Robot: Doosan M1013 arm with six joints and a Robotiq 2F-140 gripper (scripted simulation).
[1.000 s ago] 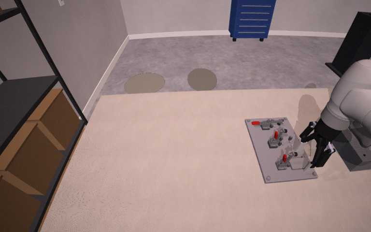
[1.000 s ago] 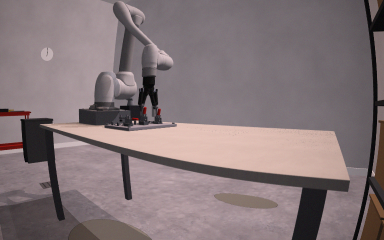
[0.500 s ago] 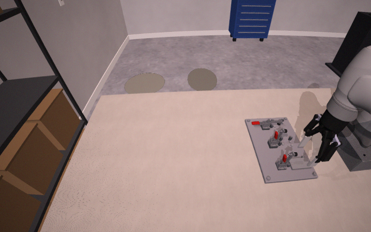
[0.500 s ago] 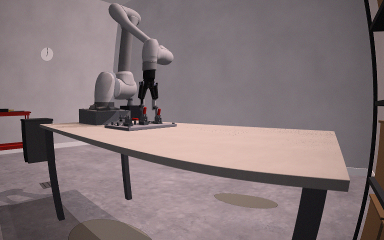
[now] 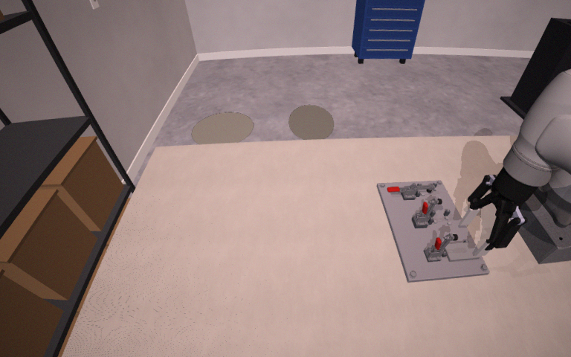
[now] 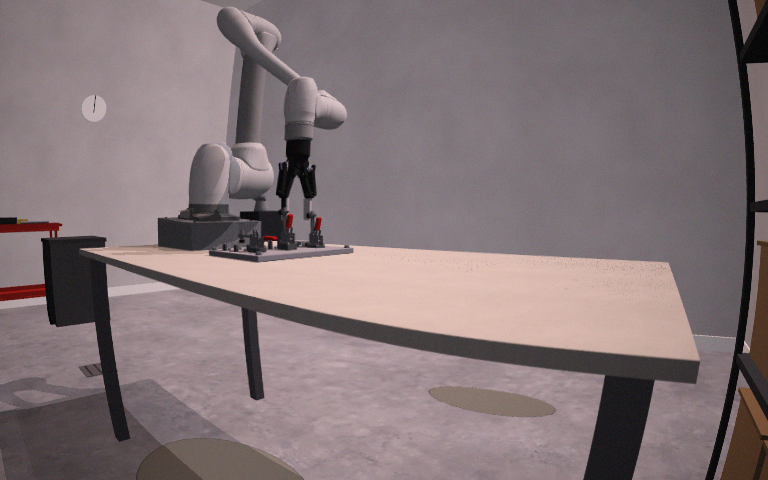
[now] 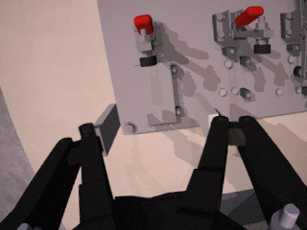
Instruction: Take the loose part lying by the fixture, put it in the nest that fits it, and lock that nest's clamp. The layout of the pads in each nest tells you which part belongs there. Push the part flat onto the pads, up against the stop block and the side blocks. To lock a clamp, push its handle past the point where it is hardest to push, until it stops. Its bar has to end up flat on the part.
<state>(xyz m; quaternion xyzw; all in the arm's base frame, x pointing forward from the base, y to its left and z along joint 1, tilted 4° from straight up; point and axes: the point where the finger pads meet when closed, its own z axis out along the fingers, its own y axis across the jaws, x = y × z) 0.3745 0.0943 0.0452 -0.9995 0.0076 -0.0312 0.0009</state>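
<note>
Robotiq gripper (image 5: 471,239) (image 6: 296,213) (image 7: 155,109) has its fingers released, spread apart with nothing between them; at lower right of the top view, the flat part (image 5: 463,251) (image 7: 163,103) lies in the nest beside the clamp with upright red handle (image 5: 438,243) (image 6: 318,224) (image 7: 143,24).

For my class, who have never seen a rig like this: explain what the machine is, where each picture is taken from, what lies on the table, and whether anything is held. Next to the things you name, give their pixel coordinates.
The machine is a jointed arm ending in a two-fingered end effector (image 5: 473,237) (image 6: 296,209) (image 7: 155,109). One picture looks down over the table (image 5: 269,252) (image 6: 453,288), one looks across it from the side, and one looks past the fingers from the wrist. On the table lies a gray fixture plate (image 5: 401,235) (image 6: 260,257) (image 7: 120,53) with three red-handled clamps. A flat, pale part (image 5: 463,252) (image 7: 160,91) lies on the plate by one end clamp. The end effector is open above it, holding nothing.
</note>
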